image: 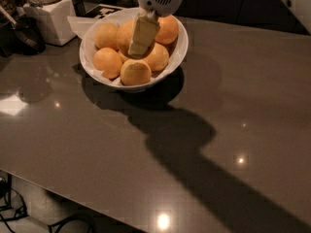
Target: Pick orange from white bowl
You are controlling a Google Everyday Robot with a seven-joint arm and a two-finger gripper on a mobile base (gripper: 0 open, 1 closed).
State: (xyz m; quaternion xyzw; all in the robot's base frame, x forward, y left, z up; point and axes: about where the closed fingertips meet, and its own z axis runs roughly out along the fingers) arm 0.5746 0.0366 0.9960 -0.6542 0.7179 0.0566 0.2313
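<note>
reaching down from the top edge of the view, the robot's gripper [136, 51] hangs over the white bowl [178, 52], which stands near the far edge of a glossy dark grey table [233, 130]. the gripper has a white vented housing above and a pale yellowish slab below. the slab slants down and to the left, and its tip is above the fruit in the middle of the bowl. whether its grip is apart, together or clamped on a fruit cannot be told from this angle.

the orange [158, 58] lies in the middle of the bowl, right of the gripper's tip and below it. five more round fruits crowd around it: two on the left, one at the near rim, one partly hidden behind the slab, and a deeper orange one at the far right. white paper lining shows at the bowl's far left edge.

a white square jar [51, 21] stands left of the bowl, near it. the arm's broad shadow runs from under the bowl toward the near right corner of the table.
</note>
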